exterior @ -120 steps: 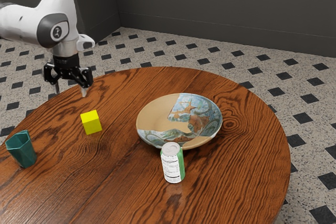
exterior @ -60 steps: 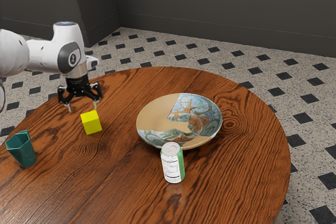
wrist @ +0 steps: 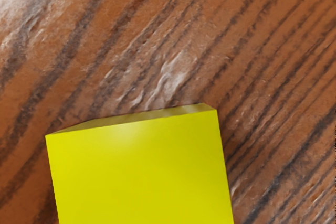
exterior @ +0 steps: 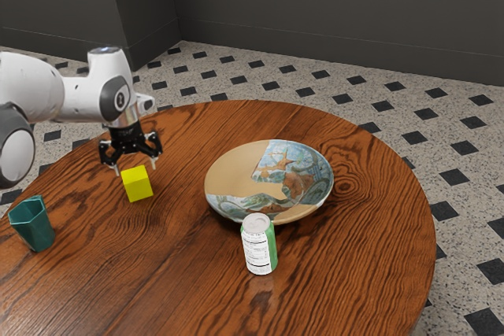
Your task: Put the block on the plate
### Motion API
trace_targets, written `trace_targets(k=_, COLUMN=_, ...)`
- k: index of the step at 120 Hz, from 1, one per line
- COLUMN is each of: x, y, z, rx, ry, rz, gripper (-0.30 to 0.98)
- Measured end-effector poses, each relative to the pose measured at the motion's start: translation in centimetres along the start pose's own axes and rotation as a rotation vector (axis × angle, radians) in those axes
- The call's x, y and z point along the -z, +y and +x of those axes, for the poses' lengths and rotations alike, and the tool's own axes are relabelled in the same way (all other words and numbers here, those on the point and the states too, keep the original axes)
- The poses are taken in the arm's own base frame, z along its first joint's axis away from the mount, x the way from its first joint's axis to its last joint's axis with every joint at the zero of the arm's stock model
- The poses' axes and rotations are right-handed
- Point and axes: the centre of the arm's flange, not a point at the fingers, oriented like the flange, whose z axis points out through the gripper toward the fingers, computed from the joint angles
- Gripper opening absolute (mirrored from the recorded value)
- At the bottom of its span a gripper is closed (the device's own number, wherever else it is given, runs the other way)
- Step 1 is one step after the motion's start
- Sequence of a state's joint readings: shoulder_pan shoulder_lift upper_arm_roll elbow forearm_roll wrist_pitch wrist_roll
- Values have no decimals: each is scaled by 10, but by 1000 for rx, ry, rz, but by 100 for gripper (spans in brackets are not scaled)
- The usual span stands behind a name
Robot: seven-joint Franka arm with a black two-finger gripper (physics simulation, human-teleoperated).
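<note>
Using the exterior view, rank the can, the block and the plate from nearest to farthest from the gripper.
1. Block: just below the open gripper.
2. Plate: toward the exterior view's right.
3. Can: also toward that view's right, in front of the plate.

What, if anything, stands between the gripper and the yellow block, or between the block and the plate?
Nothing visible blocks the gripper from the block, or the block from the plate; the can stands off that line.

The white arm (exterior: 35, 84) is extended from the exterior view's left, and its black gripper (exterior: 135, 168) is pointed downward with fingers (exterior: 153, 164) spread.
</note>
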State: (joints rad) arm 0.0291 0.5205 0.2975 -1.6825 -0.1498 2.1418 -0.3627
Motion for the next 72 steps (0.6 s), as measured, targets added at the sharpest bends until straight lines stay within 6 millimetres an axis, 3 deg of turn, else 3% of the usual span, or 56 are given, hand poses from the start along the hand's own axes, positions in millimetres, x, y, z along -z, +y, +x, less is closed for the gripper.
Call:
trace_targets(k=34, x=-20, y=-13, z=7, rx=12, ry=-8, rz=0, gripper=69)
trace_targets(k=72, x=-36, y=-13, z=7, rx=9, ry=-30, rz=-11, gripper=69)
